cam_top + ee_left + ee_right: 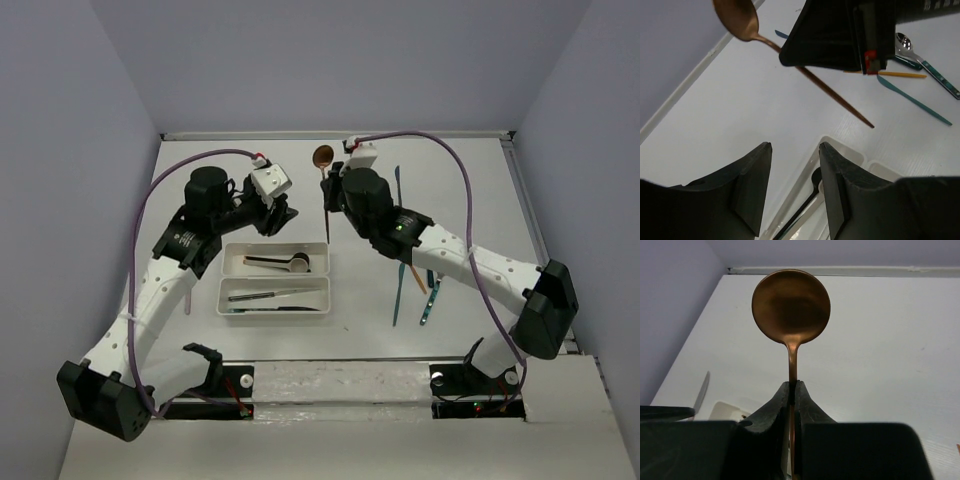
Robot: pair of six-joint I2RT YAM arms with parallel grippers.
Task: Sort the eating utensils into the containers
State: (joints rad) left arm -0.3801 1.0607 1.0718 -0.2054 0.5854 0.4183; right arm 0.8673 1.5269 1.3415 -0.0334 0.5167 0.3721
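- Copper spoon was clamped by right gripper.
- Far tray was located below-left of it, long axis crosswise to spoon.
- Left gripper was spread apart, empty.

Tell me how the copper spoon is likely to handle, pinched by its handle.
Probably stiff: the copper spoon stands straight out of the right pincer without sagging. Its glossy, thin handle looks slippery and may pivot in that narrow pinch. The wide bowl beyond the grip could make it swing.
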